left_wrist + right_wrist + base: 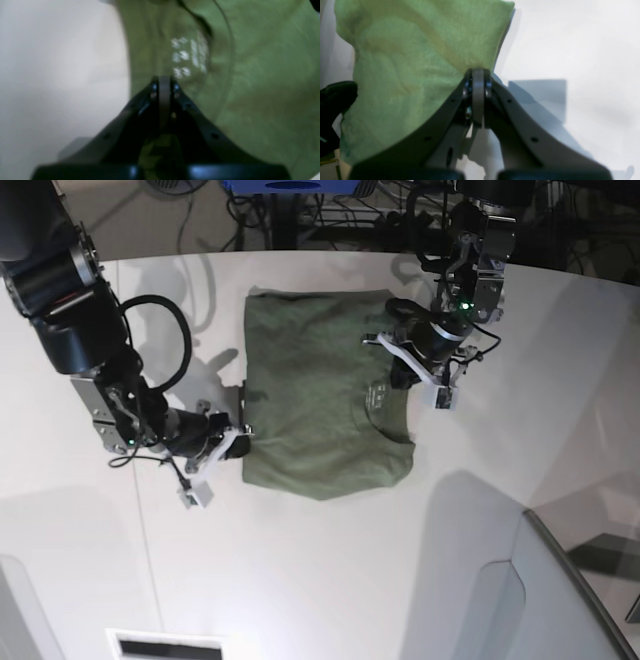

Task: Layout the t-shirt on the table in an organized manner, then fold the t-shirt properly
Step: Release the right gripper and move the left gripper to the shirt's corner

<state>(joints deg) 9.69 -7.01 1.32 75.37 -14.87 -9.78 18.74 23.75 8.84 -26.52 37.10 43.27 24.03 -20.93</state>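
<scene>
The olive-green t-shirt [320, 400] lies as a flat rectangle in the middle of the white table [330, 580], with its neck and white inner label facing up near its right edge. My left gripper [400, 365] is over the shirt's upper right part. In the blurred left wrist view, the left gripper [164, 80] is shut with cloth of the t-shirt [262, 87] around and under its tips. My right gripper [243, 432] is at the shirt's left edge. In the right wrist view, the right gripper [477, 72] is shut, pinching the edge of the t-shirt [407, 75].
A grey angled panel [560, 600] rises at the table's front right corner. Cables and a blue object [290, 185] lie beyond the curved far edge. A dark slot [165, 647] sits at the front left. A black shape [335, 100] shows at the left of the right wrist view.
</scene>
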